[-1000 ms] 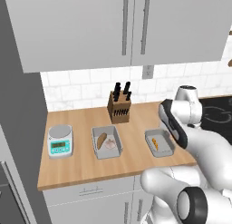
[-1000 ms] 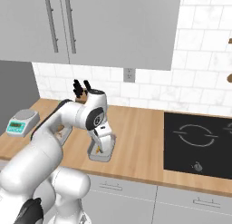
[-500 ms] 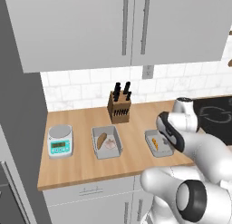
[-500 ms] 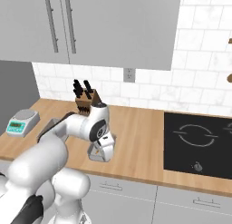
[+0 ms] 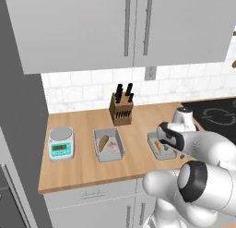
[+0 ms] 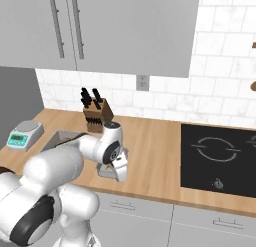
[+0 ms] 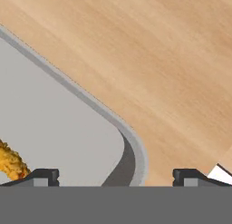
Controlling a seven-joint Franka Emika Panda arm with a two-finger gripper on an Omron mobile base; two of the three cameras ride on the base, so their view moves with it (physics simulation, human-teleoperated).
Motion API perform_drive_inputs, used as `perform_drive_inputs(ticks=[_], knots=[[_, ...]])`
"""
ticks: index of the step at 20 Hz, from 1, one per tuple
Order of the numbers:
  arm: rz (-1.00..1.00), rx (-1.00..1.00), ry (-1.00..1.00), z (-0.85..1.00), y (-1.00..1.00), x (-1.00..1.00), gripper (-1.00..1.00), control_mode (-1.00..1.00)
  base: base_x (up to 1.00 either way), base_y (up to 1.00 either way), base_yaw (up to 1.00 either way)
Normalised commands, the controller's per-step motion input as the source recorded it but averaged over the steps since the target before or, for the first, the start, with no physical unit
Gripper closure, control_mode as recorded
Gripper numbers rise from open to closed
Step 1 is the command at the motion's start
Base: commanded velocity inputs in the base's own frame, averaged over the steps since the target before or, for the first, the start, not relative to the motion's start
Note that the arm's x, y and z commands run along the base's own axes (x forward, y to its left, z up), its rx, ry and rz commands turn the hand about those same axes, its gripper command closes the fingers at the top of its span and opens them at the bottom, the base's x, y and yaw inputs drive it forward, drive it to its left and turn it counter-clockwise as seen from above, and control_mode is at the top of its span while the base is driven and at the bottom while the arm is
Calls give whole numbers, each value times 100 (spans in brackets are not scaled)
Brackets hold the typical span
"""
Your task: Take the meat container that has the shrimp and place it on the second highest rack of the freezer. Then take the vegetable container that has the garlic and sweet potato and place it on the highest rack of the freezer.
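Note:
The meat container (image 5: 159,146) is a small grey tray on the wooden counter, with the orange shrimp (image 5: 157,145) in it. My gripper (image 5: 168,149) hangs low over the tray's right end. In the hand view the gripper (image 7: 115,177) is open, its fingertips (image 7: 43,175) astride the tray's rounded corner rim (image 7: 133,148), and the shrimp (image 7: 9,162) lies at the left edge. Further left stands the vegetable container (image 5: 109,145), holding the brown sweet potato (image 5: 103,141) and the pale garlic (image 5: 112,148). The freezer's dark grey side (image 5: 20,130) rises left of the counter; its racks are out of view.
A teal kitchen scale (image 5: 61,143) sits at the counter's left end. A knife block (image 5: 121,111) stands at the back wall. A black cooktop (image 6: 220,156) lies to the right. Grey wall cabinets (image 5: 133,28) hang above, and the counter's front edge is close to the tray.
My arm has swung down and forward, bringing the hand from above the counter to just over the meat container's right end. The jaws stayed open and the trays have not moved.

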Motion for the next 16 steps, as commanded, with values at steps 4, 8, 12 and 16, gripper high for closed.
perform_drive_inputs(ticks=[4,8,12,16], knots=[[-5,0,0,-20,-10,4,-100,-100,0,0,0],[-8,0,0,-28,-1,-6,-100,-100,0,0,0],[-6,0,0,-37,0,0,-100,-100,0,0,0],[-5,0,0,-43,0,0,-100,-100,0,0,0]])
